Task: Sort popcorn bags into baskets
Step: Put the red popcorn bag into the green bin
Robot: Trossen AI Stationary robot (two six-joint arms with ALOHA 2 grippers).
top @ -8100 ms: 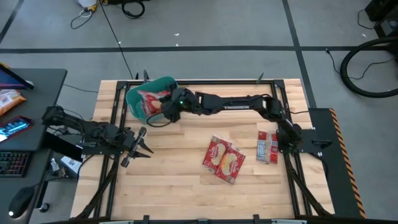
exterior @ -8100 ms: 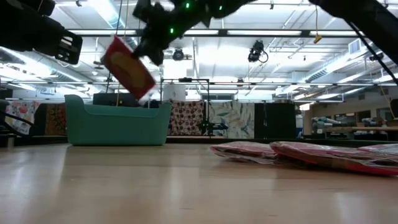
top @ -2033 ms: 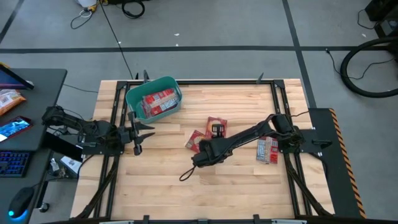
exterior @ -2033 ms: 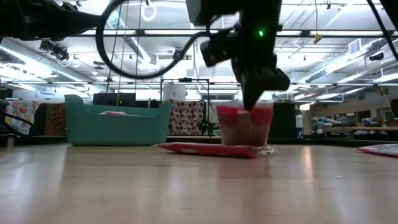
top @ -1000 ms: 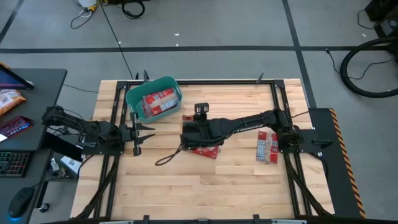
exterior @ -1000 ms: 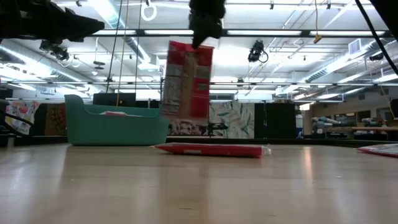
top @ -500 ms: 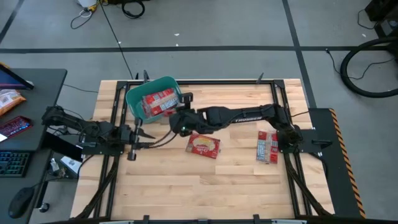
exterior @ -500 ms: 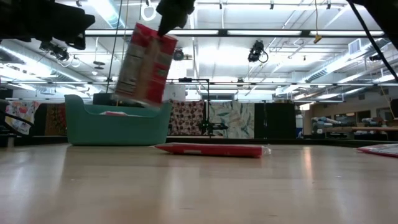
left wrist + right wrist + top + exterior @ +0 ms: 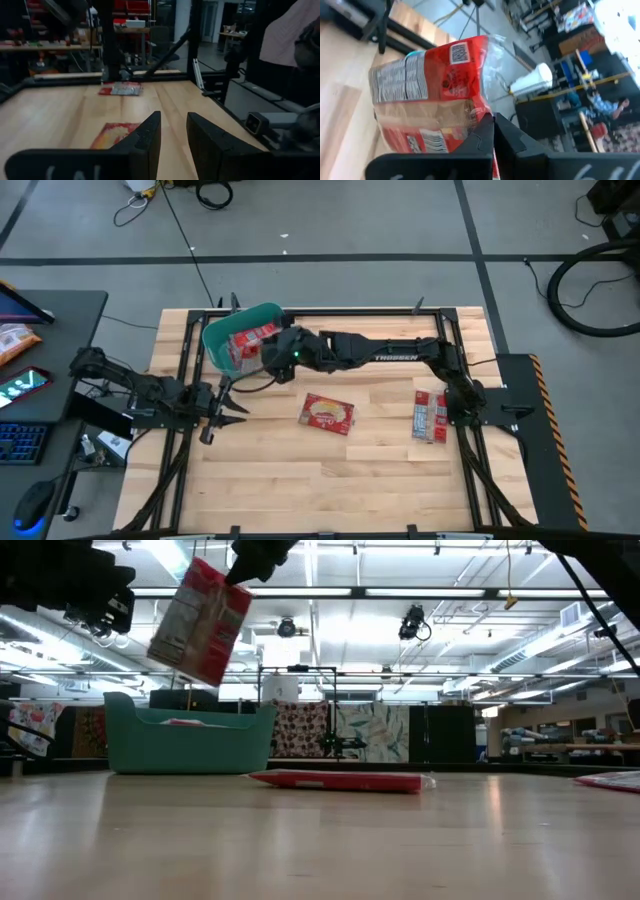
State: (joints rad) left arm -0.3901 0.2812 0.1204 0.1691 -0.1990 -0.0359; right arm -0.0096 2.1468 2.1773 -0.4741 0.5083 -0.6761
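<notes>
The teal basket (image 9: 215,338) (image 9: 190,740) stands at the table's far left with red popcorn bags (image 9: 248,338) lying in it. My right gripper (image 9: 277,352) (image 9: 250,562) is shut on one popcorn bag (image 9: 198,622) (image 9: 427,97), which hangs above the basket. Another bag (image 9: 327,412) (image 9: 340,780) lies flat at mid-table. More bags (image 9: 430,415) lie by the right edge. My left gripper (image 9: 222,402) (image 9: 173,135) waits open at the left, level, touching nothing. My right gripper pinches the bag between its two fingers at one end edge (image 9: 482,117), near a corner (image 9: 236,586). The fingers come at it slanting down from the table's right. The bag hangs tilted below them, clear of the table and the basket.
Black frame rails (image 9: 185,360) run along the table's left, far and right sides. The near half of the wooden top (image 9: 320,480) is bare wood. A desk (image 9: 40,380) with a keyboard and a phone stands left of the table.
My right gripper has carried the bag up and toward the far left, from above the mid-table bag to over the basket. The bag has tipped from hanging nearly upright to slanting. My left gripper has rolled about its own axis.
</notes>
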